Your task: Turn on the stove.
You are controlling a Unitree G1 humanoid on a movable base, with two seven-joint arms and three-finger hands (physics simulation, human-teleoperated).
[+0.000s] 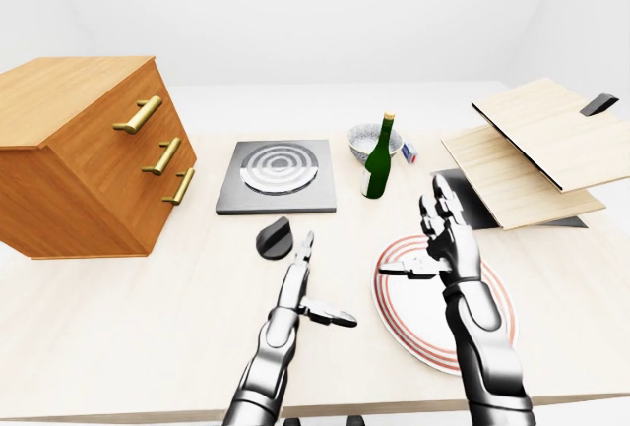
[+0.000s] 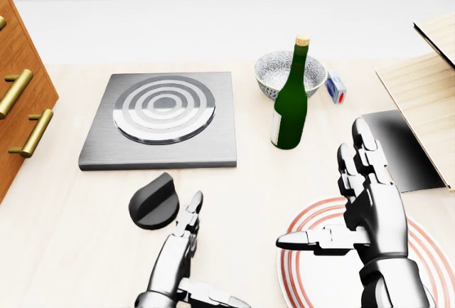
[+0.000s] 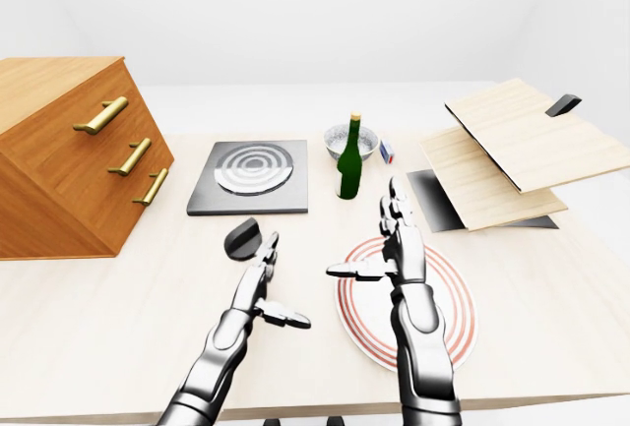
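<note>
Glossy chrome-silver segmented arms, jointed multi-finger hands, dark seams between fingers.

No text, label, brand, number or sign can be read in any view. The green bottle at upper centre of the head view carries no legible label. The small blue-and-white box just right of the bowl shows a red spot on its end, but any printing on it is too small to make out. The knob at lower left of the head view shows no markings or dial figures.
</note>
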